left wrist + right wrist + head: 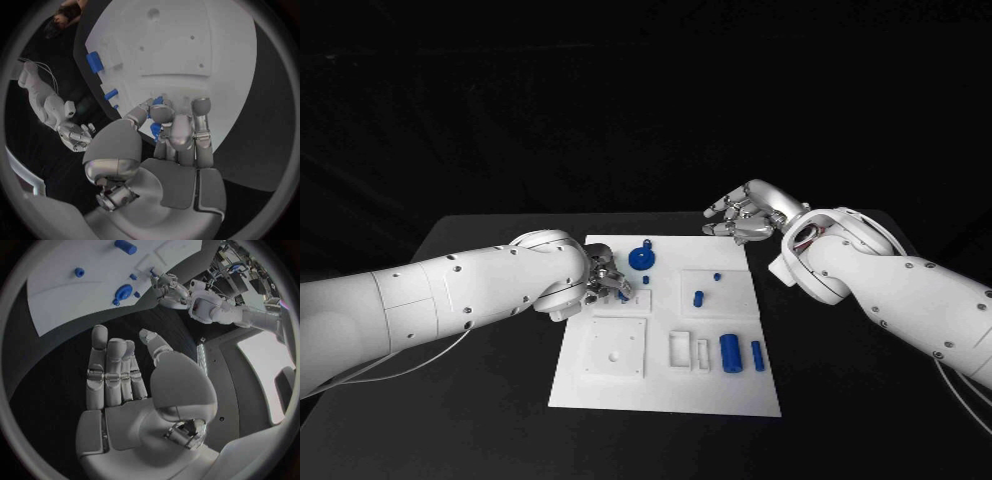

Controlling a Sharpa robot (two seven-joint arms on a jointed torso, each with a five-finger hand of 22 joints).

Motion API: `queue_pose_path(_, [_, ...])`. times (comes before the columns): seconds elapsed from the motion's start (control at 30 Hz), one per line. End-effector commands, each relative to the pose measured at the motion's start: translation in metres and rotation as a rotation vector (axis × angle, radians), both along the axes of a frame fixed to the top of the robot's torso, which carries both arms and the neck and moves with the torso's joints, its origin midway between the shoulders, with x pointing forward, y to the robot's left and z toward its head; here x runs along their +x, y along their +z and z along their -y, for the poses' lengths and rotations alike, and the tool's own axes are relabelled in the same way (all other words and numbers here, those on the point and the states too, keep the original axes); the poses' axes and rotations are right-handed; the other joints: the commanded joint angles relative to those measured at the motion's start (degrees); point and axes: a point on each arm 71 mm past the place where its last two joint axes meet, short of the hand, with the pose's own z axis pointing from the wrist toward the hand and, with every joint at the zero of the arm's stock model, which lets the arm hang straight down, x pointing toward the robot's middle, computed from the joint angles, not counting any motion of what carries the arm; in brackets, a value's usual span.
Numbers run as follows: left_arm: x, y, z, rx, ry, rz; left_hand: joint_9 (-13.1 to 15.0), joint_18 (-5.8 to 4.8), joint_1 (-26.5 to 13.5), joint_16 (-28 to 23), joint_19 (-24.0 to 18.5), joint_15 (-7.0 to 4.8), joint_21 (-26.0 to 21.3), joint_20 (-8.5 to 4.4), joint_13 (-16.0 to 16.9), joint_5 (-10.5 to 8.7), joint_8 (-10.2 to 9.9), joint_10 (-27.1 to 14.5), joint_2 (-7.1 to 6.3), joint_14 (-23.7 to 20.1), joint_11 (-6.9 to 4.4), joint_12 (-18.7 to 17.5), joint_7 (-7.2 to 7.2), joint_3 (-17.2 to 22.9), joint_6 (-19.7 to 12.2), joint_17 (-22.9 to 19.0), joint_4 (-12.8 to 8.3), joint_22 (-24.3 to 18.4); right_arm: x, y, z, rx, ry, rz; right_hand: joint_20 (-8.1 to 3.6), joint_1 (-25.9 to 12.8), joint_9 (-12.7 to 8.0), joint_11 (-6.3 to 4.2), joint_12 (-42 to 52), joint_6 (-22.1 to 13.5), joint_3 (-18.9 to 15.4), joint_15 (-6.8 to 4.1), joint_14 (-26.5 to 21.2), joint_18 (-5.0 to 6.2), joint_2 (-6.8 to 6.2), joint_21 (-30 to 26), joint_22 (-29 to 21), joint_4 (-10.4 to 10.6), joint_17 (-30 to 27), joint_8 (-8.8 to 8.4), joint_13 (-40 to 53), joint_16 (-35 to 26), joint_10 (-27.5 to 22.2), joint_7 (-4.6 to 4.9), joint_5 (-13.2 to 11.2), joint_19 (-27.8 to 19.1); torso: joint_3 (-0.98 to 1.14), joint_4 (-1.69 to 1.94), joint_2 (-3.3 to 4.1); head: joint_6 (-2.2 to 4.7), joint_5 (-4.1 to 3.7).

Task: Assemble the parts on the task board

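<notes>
Left hand (600, 279) over the board's (625, 385) left edge, fingers pinching a small blue part (156, 131). Right hand (741, 216) empty, fingers close together, hovering above the table (473, 250) off the board's far right corner.

A robotics lab: black table (488, 400), white task board (668, 385).

Dim room; overhead light brightens the task board (668, 385) against the black table (488, 320), shadows soft. Wrist views bend straight board edges, darkening toward their rims.
</notes>
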Motion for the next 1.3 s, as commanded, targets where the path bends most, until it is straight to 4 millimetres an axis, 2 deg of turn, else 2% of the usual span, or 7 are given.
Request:
queue_pose_path(0.03, [0.0003, -0.0004, 0.0024, 0.003, -0.016, 0.002, 0.0, 0.42, 2.7, 0.2, 0.0, 0.03, 0.0, 0.11, -0.1, 0.02, 0.2, 1.8, 2.09, -0.1, -1.13, 0.2, -7.49, 0.6, 7.8, -0.1, -0.3, 1.8, -0.0007, -0.0001, -0.0019, -0.006, 0.013, 0.001, 0.25, -0.7, -0.1, 0.05, -0.1, -0.3, 0.4, 0.11, -0.4, 0.25, 0.06, -0.3, 0.0, 0.0, 0.0, -0.3, -0.1, 0.0, -0.4, 0.05, 0.4, 0.0, -0.03, 0.01, 0.01, -0.08, 0.05])
queue_pose_path(0.53, [-0.0004, -0.0028, 0.0007, 0.017, -0.023, -0.02, 0.0, 0.38, 2.8, 0.2, 0.0, 0.05, -0.2, 0.09, -0.1, -0.05, 0.2, 1.8, 2.07, -0.1, -1.11, 0.2, -7.48, 0.6, 7.8, -0.1, -0.3, 1.8, -0.0006, -0.0001, -0.0019, -0.006, 0.013, 0.0, 0.23, -0.5, -0.1, 0.03, -0.1, -0.2, 0.6, 0.09, -0.4, 0.26, 0.21, -0.3, -0.1, -0.1, 0.0, -0.3, -0.1, 0.0, -0.4, 0.04, 0.4, 0.0, -0.08, 0.02, 0.01, -0.11, 0.14])
queue_pose_path(0.6, [-0.0009, -0.0032, 0.0002, 0.02, -0.025, -0.025, 0.0, 0.38, 2.8, 0.2, 0.0, 0.05, -0.2, 0.09, -0.1, -0.05, 0.2, 1.8, 2.07, -0.1, -1.11, 0.2, -7.48, 0.6, 7.8, -0.1, -0.3, 1.8, -0.0006, -0.0002, -0.002, -0.006, 0.013, 0.0, 0.23, -0.6, -0.1, 0.03, -0.1, -0.2, 0.7, 0.09, -0.4, 0.26, 0.2, -0.3, -0.1, -0.1, 0.0, -0.3, -0.1, 0.0, -0.4, 0.05, 0.4, 0.0, -0.03, 0.0, -0.01, -0.11, 0.18])
queue_pose_path(0.7, [-0.0011, -0.0036, -0.0005, 0.023, -0.025, -0.028, 0.0, 0.37, 2.8, 0.2, -0.1, 0.06, -0.2, 0.1, -0.2, -0.02, 0.2, 1.8, 2.09, -0.1, -1.1, 0.2, -7.46, 0.6, 7.8, -0.1, -0.3, 1.8, -0.0006, -0.0002, -0.0021, -0.006, 0.013, 0.0, 0.19, -0.7, -0.1, 0.0, -0.1, -0.2, 1.2, 0.06, -0.4, 0.27, 0.09, -0.3, 0.0, -0.3, 0.0, -0.3, -0.1, 0.1, -0.4, 0.06, 1.7, 0.0, 0.01, 0.04, -0.03, -0.09, 0.17])
queue_pose_path(0.87, [-0.0012, -0.004, -0.0009, 0.025, -0.025, -0.03, 0.0, 0.37, 2.8, 0.2, -0.1, 0.06, -0.2, 0.1, -0.2, -0.02, 0.2, 1.8, 2.09, -0.1, -1.1, 0.2, -7.46, 0.6, 7.8, -0.1, -0.3, 1.8, -0.0007, -0.0001, -0.0024, -0.006, 0.014, 0.001, 0.19, -0.7, -0.1, 0.0, -0.1, -0.2, 1.2, 0.06, -0.4, 0.27, 0.08, -0.3, 0.0, -0.3, 0.0, -0.3, -0.1, 0.1, -0.4, 0.06, 1.7, 0.0, -0.03, 0.01, 0.01, -0.05, 0.25])
queue_pose_path(1.3, [-0.0016, -0.0053, -0.0009, 0.03, -0.03, -0.038, -0.1, 0.33, 2.9, 0.2, -0.1, 0.08, -0.4, 0.08, -0.2, -0.14, 0.1, 1.8, 2.1, -0.2, -1.08, 0.1, -7.44, 0.6, 7.8, -0.2, -0.3, 1.8, -0.0005, -0.0002, -0.0017, -0.007, 0.012, 0.0, 0.18, -1.0, -0.1, -0.01, -0.2, -0.2, 1.8, 0.05, -0.4, 0.27, -0.1, -0.3, 0.2, -0.5, 0.0, -0.31, -0.1, 0.0, -0.4, 0.07, 2.1, 0.0, 0.01, 0.0, 0.02, -0.05, 0.35])
